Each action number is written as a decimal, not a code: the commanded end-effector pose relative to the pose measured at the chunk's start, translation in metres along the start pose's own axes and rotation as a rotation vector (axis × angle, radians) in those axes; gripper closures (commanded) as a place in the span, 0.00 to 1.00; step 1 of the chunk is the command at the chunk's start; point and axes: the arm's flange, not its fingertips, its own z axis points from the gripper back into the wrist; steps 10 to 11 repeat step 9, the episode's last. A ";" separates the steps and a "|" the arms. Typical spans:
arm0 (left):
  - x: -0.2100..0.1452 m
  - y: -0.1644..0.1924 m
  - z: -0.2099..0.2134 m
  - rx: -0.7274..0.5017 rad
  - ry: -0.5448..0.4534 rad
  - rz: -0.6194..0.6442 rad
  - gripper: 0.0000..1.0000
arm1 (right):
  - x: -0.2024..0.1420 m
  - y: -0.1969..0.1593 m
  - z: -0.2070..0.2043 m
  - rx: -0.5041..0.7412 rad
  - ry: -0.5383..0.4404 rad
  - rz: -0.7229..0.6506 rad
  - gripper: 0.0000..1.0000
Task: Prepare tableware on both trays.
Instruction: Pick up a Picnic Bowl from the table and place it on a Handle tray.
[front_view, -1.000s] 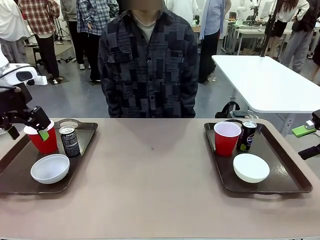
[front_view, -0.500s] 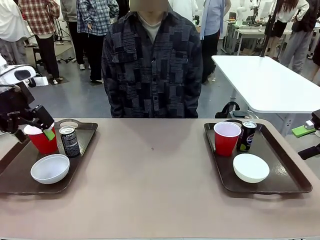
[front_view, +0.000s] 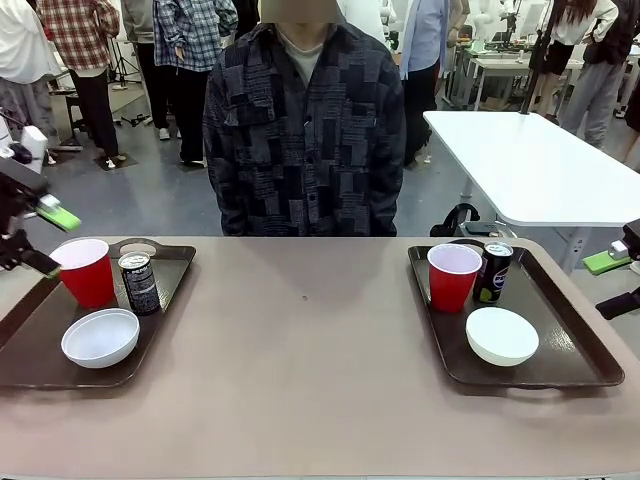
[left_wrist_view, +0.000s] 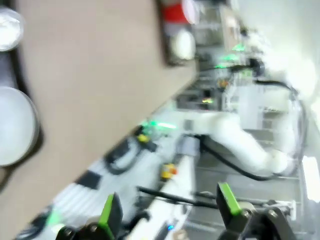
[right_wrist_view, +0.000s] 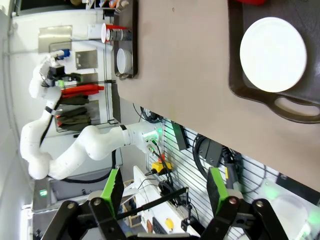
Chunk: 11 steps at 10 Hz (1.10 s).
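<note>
On the left tray (front_view: 40, 362) stand a red cup (front_view: 87, 272), a black can (front_view: 139, 283) and a white bowl (front_view: 100, 337). My left gripper (front_view: 32, 238) hangs open at the far left edge, just clear of that cup and holding nothing. The right tray (front_view: 572, 352) carries a red cup (front_view: 452, 276), a Pepsi can (front_view: 492, 272) and a white bowl (front_view: 502, 335). My right gripper (front_view: 615, 283) stands open off the table's right edge. In the right wrist view its green fingers (right_wrist_view: 112, 187) are apart and empty, with the bowl (right_wrist_view: 273, 54) on the tray (right_wrist_view: 300, 107) beyond. The left wrist view is blurred; my left gripper (left_wrist_view: 170, 210) has nothing between its fingers.
A person (front_view: 300, 120) in a dark patterned jacket stands at the far side of the brown table (front_view: 300, 350), hands out of sight. A white table (front_view: 530, 160) stands behind on the right. Other people walk in the background.
My left gripper has drawn back from the red cup on the left tray, up and to the left. The cup stays standing there. The right arm has not moved.
</note>
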 end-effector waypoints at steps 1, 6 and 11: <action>0.005 0.018 0.026 -0.192 -0.061 0.132 0.00 | -0.001 0.002 0.000 0.016 -0.003 -0.002 0.13; -0.020 0.048 0.053 -0.087 -0.175 0.154 0.00 | -0.001 0.002 0.000 0.016 -0.003 -0.002 0.13; -0.017 0.049 0.059 -0.103 -0.171 0.166 0.00 | -0.001 0.002 0.000 0.016 -0.003 -0.002 0.13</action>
